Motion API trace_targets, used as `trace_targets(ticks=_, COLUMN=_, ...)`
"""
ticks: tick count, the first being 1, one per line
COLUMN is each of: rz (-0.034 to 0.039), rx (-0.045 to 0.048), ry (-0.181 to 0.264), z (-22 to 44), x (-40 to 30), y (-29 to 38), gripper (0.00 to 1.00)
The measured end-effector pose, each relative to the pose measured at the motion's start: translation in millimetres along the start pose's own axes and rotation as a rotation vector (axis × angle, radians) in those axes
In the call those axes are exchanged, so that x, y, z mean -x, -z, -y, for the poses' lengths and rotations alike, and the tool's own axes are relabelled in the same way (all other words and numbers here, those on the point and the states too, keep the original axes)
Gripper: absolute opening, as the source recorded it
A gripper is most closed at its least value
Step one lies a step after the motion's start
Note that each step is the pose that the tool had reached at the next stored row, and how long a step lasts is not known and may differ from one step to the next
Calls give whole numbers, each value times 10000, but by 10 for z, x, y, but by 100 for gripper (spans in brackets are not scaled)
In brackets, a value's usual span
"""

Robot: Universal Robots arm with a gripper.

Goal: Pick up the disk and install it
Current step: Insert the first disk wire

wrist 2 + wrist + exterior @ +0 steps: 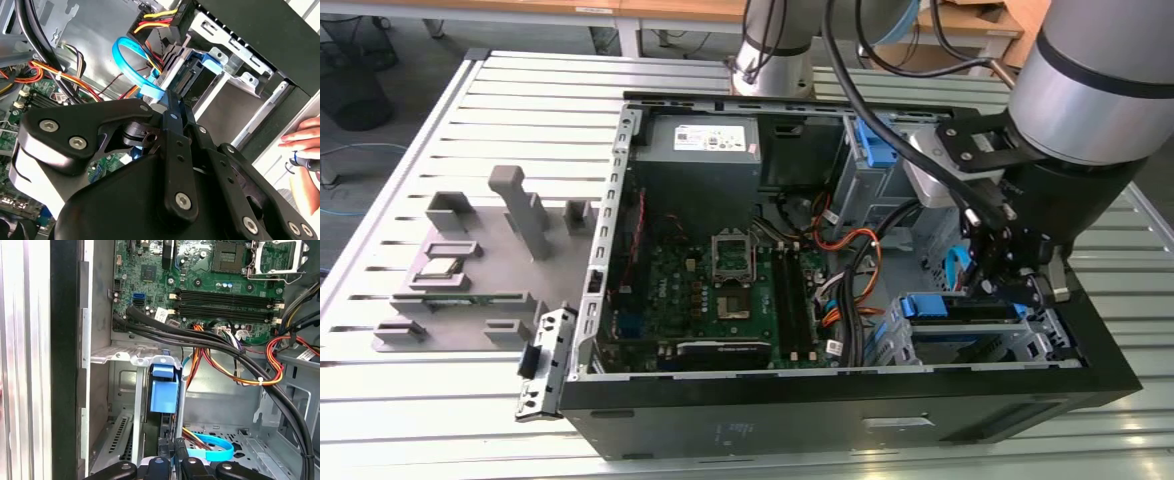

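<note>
Low in the centre of the first wrist view, the gripper (176, 463) sits at the end of the disk (164, 392), which stands on edge between metal walls (135, 410). Whether it grips cannot be told. A blue cable (212, 452) loops just beside it, orange wires (225, 370) cross above, and a bare grey panel (220, 405) lies open toward the frame's right.
</note>
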State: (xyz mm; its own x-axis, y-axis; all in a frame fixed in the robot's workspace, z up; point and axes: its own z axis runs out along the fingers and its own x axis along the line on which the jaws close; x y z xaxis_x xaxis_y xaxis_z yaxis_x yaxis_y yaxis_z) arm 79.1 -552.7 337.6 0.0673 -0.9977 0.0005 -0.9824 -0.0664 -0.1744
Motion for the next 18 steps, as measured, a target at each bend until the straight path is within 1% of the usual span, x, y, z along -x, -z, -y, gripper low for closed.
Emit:
trace_targets(ticks=2, rz=2, rx=-19, ry=18, z=-17, x=-3, y=-1, gripper=16)
trace_targets(ticks=11, rz=10, rx=-21, ry=61, z=-24, x=-18, y=-26, gripper=16)
trace_targets(ticks=18, rz=13, rx=-25, ry=93, z=-25, x=-36, y=-30, gripper=16)
